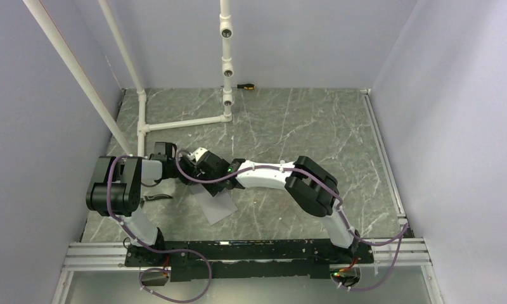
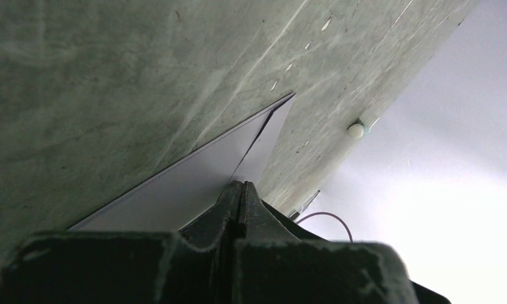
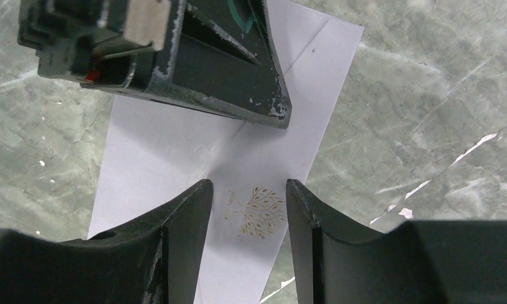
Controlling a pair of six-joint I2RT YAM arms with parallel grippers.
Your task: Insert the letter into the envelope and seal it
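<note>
The light grey envelope [image 1: 218, 204] lies flat on the marbled table, just in front of both grippers. It also shows in the left wrist view [image 2: 194, 177] and in the right wrist view [image 3: 175, 152], where a small gold tree emblem [image 3: 257, 212] is printed on it. My left gripper [image 2: 241, 185] is shut on the thin edge of the envelope's flap. My right gripper [image 3: 248, 187] is open and is down at the emblem, one finger on each side. The tan-orange letter is out of view.
A white pipe frame [image 1: 225, 63] stands at the back left, with a screwdriver [image 1: 246, 85] behind it by the wall. A small dark object [image 1: 156, 198] lies beside the left arm. Aluminium rails [image 1: 384, 158] run along the right and near edges.
</note>
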